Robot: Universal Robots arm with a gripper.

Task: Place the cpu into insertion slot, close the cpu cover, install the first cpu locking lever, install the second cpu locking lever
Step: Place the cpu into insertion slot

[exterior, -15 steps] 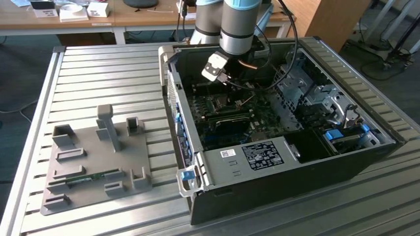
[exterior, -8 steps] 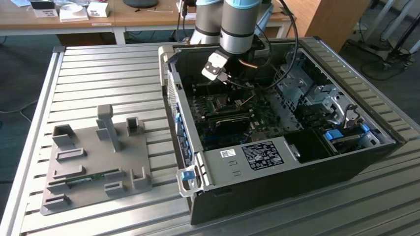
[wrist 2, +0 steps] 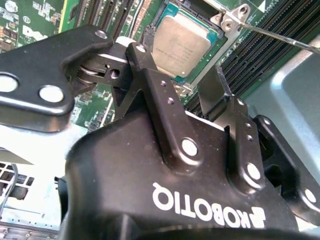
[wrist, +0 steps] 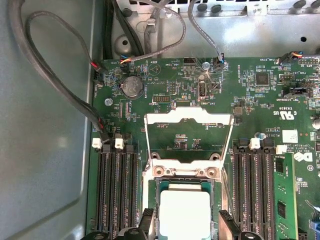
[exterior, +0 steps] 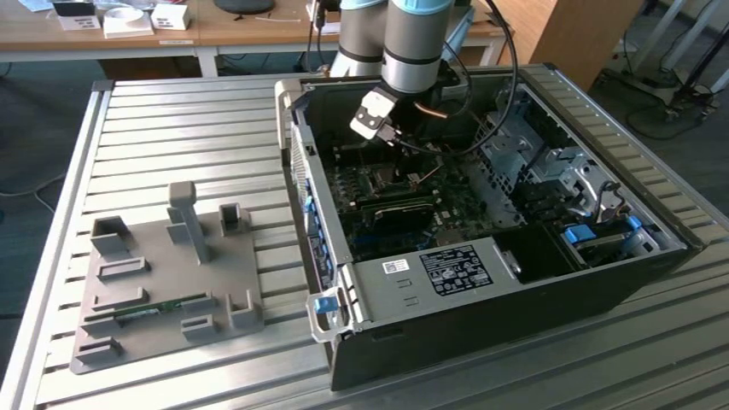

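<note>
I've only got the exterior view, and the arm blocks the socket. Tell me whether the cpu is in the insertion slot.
Observer: Yes. In the first wrist view the cpu lies flat inside the insertion slot, silvery top up.
Operator: Report the cpu cover.
Observer: The cpu cover is swung open, away from the slot. The green board shows through its window.
Operator: Give me the tool's state.
Observer: The tool is open, with its fingers on either side of the cpu, gripping nothing.
</note>
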